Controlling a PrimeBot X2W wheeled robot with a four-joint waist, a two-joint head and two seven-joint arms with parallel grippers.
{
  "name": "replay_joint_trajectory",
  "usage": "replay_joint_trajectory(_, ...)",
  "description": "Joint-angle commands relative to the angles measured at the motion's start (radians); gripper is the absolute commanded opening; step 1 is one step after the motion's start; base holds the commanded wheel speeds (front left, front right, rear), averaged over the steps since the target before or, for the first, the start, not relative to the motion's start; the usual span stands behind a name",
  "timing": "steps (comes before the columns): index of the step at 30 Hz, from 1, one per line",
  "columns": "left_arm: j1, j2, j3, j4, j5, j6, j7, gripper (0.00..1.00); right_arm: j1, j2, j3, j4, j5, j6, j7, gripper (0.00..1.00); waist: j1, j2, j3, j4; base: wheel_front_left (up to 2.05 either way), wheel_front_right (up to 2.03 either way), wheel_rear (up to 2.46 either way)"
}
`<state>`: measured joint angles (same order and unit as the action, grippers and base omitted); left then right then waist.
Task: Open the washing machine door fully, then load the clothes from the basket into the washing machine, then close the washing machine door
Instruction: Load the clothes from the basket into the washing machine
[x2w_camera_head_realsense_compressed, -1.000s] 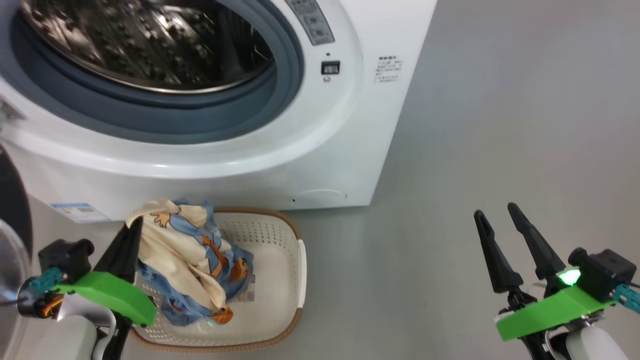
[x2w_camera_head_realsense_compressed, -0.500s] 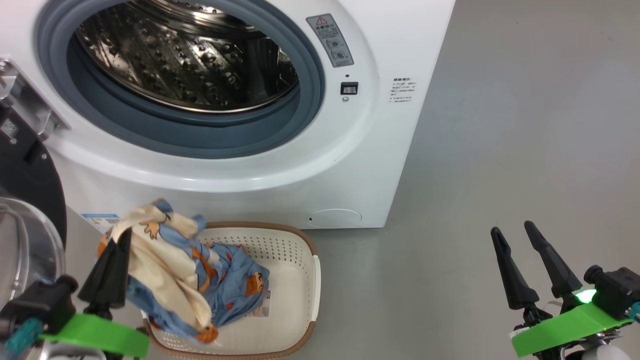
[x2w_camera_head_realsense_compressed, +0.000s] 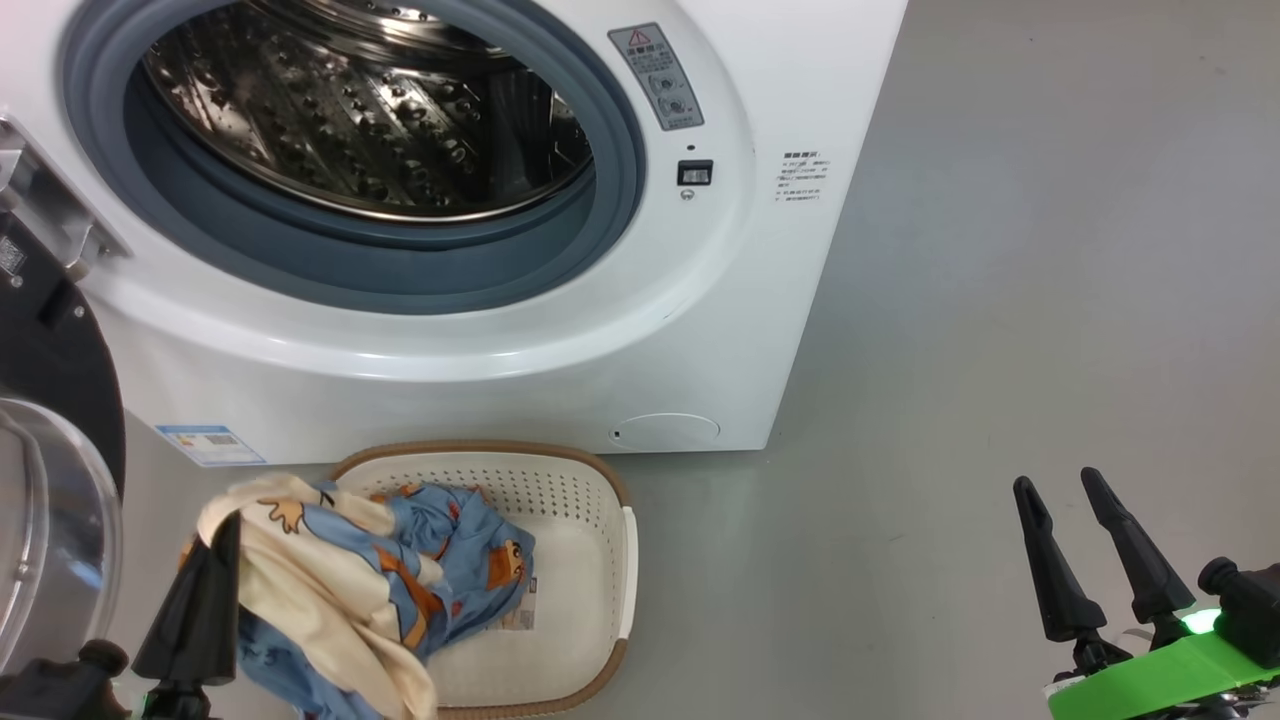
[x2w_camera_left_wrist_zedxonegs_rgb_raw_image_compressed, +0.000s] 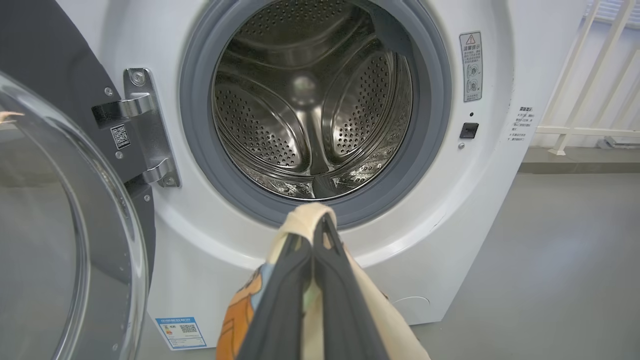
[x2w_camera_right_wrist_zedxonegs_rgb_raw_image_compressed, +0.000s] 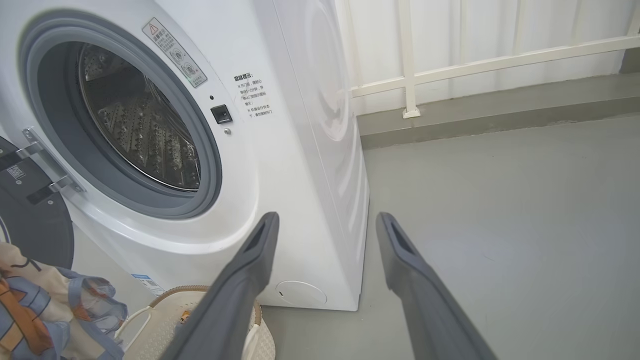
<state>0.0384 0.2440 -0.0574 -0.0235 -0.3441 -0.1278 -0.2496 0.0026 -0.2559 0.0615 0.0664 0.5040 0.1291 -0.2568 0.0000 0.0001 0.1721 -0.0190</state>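
Note:
My left gripper (x2w_camera_head_realsense_compressed: 225, 530) is shut on the clothes (x2w_camera_head_realsense_compressed: 330, 570), a cream-yellow and blue bundle with orange figures. The bundle hangs from the fingertips over the left end of the basket (x2w_camera_head_realsense_compressed: 622, 560), and a separate blue piece still lies inside. In the left wrist view the gripper (x2w_camera_left_wrist_zedxonegs_rgb_raw_image_compressed: 319, 225) pinches cream cloth (x2w_camera_left_wrist_zedxonegs_rgb_raw_image_compressed: 300, 216) in front of the steel drum (x2w_camera_left_wrist_zedxonegs_rgb_raw_image_compressed: 310, 110). The washing machine (x2w_camera_head_realsense_compressed: 700, 300) stands behind the basket. Its door (x2w_camera_head_realsense_compressed: 50, 400) is swung open at the left, with its glass bowl (x2w_camera_left_wrist_zedxonegs_rgb_raw_image_compressed: 50, 225) close by. My right gripper (x2w_camera_head_realsense_compressed: 1056, 482) is open and empty over the floor.
Grey floor (x2w_camera_head_realsense_compressed: 1000, 250) stretches to the right of the machine. A white railing (x2w_camera_right_wrist_zedxonegs_rgb_raw_image_compressed: 475, 65) and a low kerb run behind it. The open door and its steel hinge (x2w_camera_left_wrist_zedxonegs_rgb_raw_image_compressed: 145, 125) stand close on the left side of the drum opening.
The head camera tilted up, bringing more of the drum into view. My left gripper has drawn the clothes back and to the left, off the basket's left end. The right gripper stays open.

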Motion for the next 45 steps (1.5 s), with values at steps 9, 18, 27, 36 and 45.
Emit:
replay_joint_trajectory(9,-0.137,0.014,0.038,-0.049,-0.035,-0.003,-0.012,0.00,-0.015,0.008,0.025,-0.036,-0.016,0.002,-0.005,1.00,0.0000,-0.0001,0.055,-0.014,0.00,0.00,0.00)
replay_joint_trajectory(18,-0.422,0.053,0.020,-0.048,-0.090,-0.003,-0.012,0.00,-0.065,0.045,0.040,-0.043,-0.036,0.002,-0.005,1.00,0.0000,-0.0001,0.133,-0.037,0.00,0.00,0.00)
replay_joint_trajectory(27,-0.705,0.075,-0.034,0.094,-0.096,-0.003,-0.012,0.00,-0.113,0.082,0.060,-0.046,-0.052,0.002,-0.005,1.00,0.0000,-0.0001,0.209,-0.069,0.00,0.00,0.00)
replay_joint_trajectory(36,-0.914,0.115,-0.101,0.433,-0.084,-0.003,-0.012,0.00,-0.165,0.124,0.097,-0.050,-0.062,0.002,-0.005,1.00,0.0000,-0.0001,0.286,-0.139,0.00,0.00,0.00)
replay_joint_trajectory(45,-1.069,0.138,-0.202,0.736,-0.097,-0.003,-0.012,0.00,-0.190,0.149,0.118,-0.051,-0.067,0.002,-0.005,1.00,0.0000,-0.0001,0.335,-0.186,0.00,0.00,0.00)
